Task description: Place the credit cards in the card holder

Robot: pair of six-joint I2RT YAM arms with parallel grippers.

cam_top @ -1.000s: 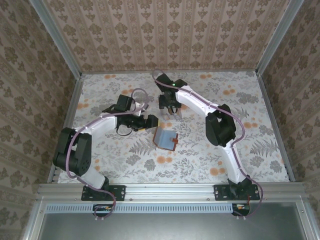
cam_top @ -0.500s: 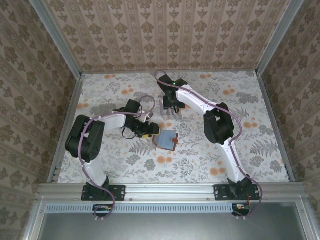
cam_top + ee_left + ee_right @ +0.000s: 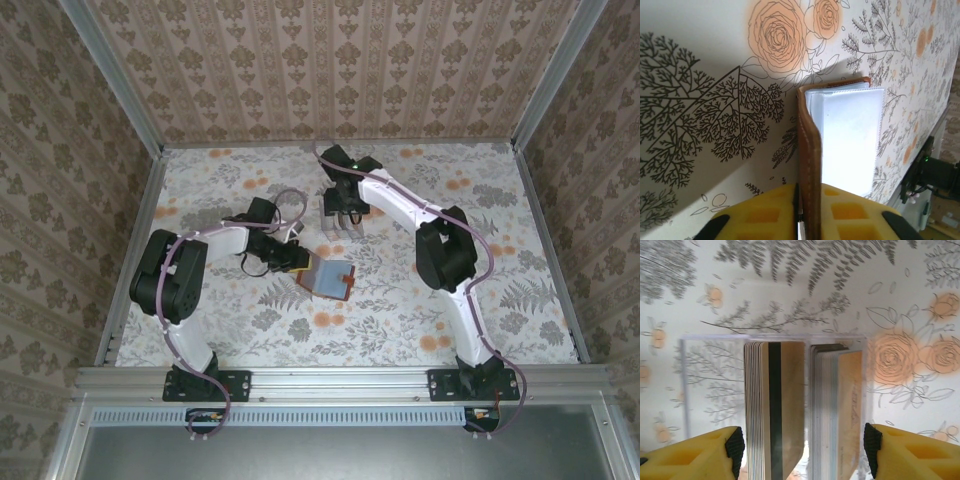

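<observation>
Right wrist: clear box [image 3: 772,336] walls enclose the upright credit cards [image 3: 785,410].

The top external camera looks down from high behind the near edge over the whole table [image 3: 400,300]. The left wrist camera sits very close to the card holder [image 3: 810,150] at mid-table. The right wrist camera is close above the credit cards [image 3: 785,405], farther back. The top view shares both.
</observation>
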